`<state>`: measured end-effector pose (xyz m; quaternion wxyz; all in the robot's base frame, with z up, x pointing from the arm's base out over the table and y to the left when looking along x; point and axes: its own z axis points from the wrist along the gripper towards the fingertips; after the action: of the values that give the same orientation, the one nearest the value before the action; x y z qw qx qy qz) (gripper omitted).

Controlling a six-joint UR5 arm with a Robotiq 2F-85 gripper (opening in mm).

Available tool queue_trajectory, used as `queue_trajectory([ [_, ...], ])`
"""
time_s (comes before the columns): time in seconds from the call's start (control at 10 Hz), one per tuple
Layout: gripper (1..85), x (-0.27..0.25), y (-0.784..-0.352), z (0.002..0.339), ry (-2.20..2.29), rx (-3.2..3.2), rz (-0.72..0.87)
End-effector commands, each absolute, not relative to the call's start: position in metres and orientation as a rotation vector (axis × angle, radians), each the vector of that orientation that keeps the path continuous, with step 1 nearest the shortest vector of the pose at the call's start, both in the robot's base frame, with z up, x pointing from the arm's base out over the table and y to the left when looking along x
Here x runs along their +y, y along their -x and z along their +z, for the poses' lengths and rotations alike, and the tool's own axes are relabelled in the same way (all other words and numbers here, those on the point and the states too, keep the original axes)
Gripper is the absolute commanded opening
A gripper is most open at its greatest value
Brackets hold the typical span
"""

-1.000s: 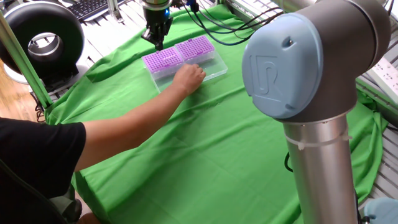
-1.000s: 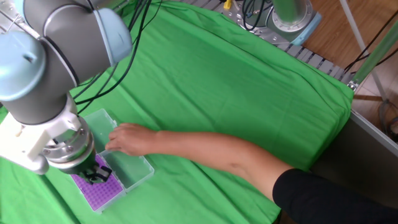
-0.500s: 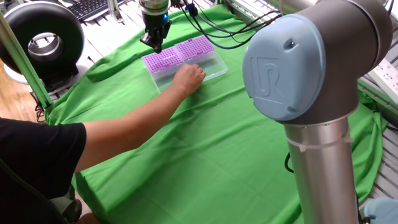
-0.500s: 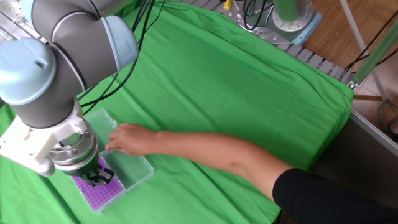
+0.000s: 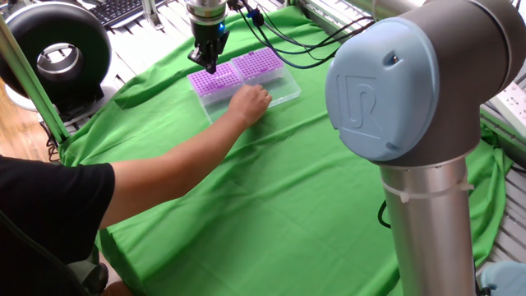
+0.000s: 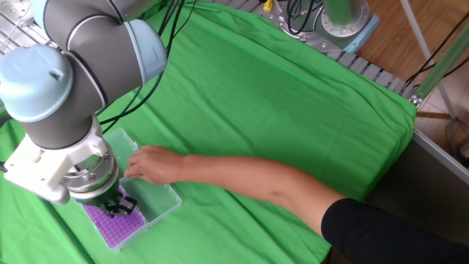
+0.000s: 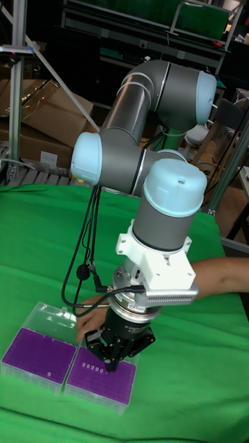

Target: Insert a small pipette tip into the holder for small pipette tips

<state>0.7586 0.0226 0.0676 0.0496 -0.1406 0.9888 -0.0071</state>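
Observation:
Two purple holders sit side by side in clear boxes on the green cloth. My gripper [image 5: 205,64] hangs just above the left holder [image 5: 215,80], its fingers pinched together on a small pipette tip that is too thin to make out. In the tall fixed view the gripper [image 7: 114,360] is low over the right-hand holder [image 7: 104,381], where several small white tips stand in a row. From the other side the gripper [image 6: 117,208] covers part of the holder [image 6: 117,227].
A person's hand [image 5: 249,103] rests on the clear box [image 6: 152,198] beside the holders, with the forearm stretched across the cloth [image 5: 312,189]. The second purple holder [image 5: 259,62] lies to the right. Cables [image 5: 279,37] trail behind the gripper.
The gripper has shifted a little and dropped slightly toward the purple holder. The person's hand has stayed on the clear box.

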Motion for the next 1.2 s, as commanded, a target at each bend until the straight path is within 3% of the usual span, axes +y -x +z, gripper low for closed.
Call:
queue_trajectory([
  [0.0,1.0,0.023,-0.756,0.067,0.422,3.007,-0.007],
  [1.0,1.0,0.017,-0.756,0.054,0.451,2.992,-0.021],
  [1.1,8.3,0.017,-0.752,0.054,0.483,3.001,-0.017],
])
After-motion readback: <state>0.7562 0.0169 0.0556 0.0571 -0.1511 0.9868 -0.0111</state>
